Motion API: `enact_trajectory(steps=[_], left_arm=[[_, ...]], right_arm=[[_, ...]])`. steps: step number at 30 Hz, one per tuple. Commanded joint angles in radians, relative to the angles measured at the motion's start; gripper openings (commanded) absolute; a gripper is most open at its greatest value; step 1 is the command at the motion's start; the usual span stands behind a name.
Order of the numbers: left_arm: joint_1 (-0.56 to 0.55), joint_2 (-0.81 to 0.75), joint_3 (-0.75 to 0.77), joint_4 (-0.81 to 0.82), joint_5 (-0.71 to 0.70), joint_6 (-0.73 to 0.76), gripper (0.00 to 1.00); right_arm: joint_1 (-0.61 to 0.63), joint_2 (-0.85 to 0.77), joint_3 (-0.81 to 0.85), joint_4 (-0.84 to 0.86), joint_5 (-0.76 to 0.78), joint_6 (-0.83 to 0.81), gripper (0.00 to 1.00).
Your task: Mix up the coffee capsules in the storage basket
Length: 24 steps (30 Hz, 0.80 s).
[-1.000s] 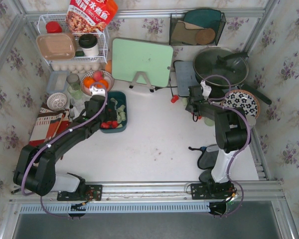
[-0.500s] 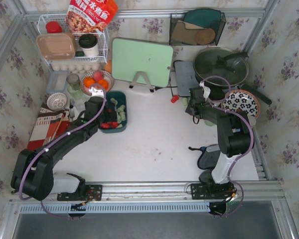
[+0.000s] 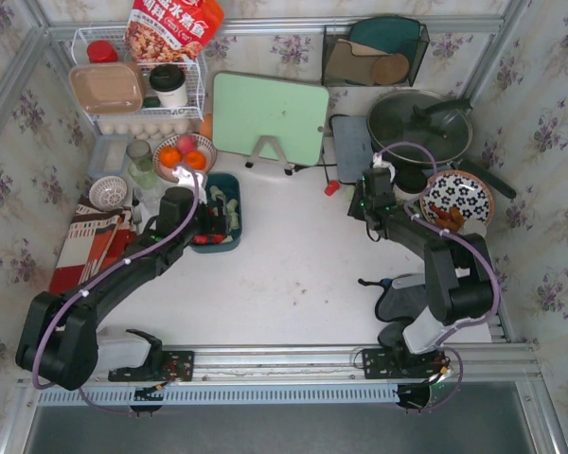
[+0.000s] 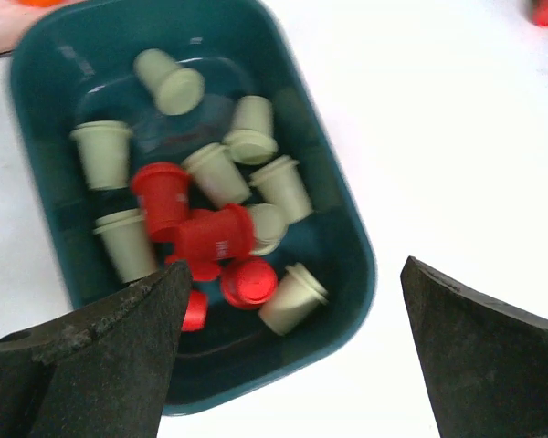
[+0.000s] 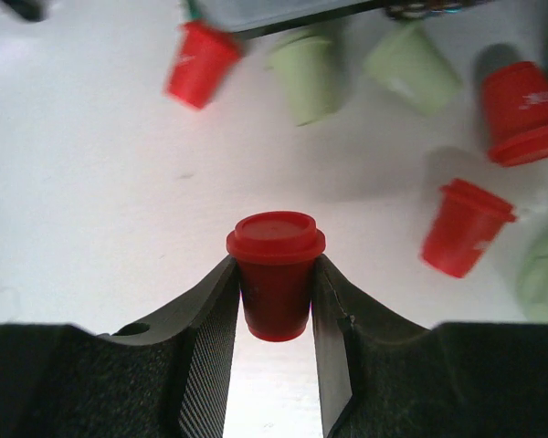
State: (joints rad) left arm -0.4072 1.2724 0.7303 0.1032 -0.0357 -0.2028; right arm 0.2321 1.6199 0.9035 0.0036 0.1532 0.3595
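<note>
Capsules (image 4: pixel 217 173) in the basket (image 4: pixel 361 274) were half hidden overhead by my left arm (image 3: pixel 123 270); left fingers (image 4: pixel 100 365) gaped wide, empty. Right fingers (image 5: pixel 201 347) pinched a red capsule (image 5: pixel 274 274), bare surface (image 5: pixel 73 182) beside it.

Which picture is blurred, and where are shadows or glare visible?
Left wrist view: the storage basket and its coffee capsules look slightly smeared. Right wrist view: the red capsule in the right gripper is sharp; the loose capsules cast soft shadows. Top external view: even light, no strong glare.
</note>
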Motion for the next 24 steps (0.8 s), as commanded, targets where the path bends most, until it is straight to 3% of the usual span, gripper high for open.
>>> enact_trajectory(steps=[1, 6, 13, 19, 24], left_arm=[[-0.007, -0.019, -0.042, 0.161, 0.245, 0.083, 0.99], [-0.077, -0.068, -0.106, 0.263, 0.301, 0.228, 0.99], [-0.320, -0.036, -0.127, 0.354, 0.241, 0.594, 0.99], [-0.437, 0.042, -0.180, 0.558, 0.232, 0.835, 0.99], [-0.477, 0.112, -0.174, 0.649, 0.178, 0.906, 0.99]], right_arm=[[0.039, -0.089, -0.076, 0.158, -0.165, -0.025, 0.21], [0.086, -0.176, -0.218, 0.345, -0.328, -0.023, 0.22], [0.137, -0.221, -0.308, 0.542, -0.524, 0.014, 0.22], [0.199, -0.218, -0.307, 0.617, -0.653, 0.033, 0.23], [0.260, -0.198, -0.272, 0.591, -0.673, 0.004, 0.24]])
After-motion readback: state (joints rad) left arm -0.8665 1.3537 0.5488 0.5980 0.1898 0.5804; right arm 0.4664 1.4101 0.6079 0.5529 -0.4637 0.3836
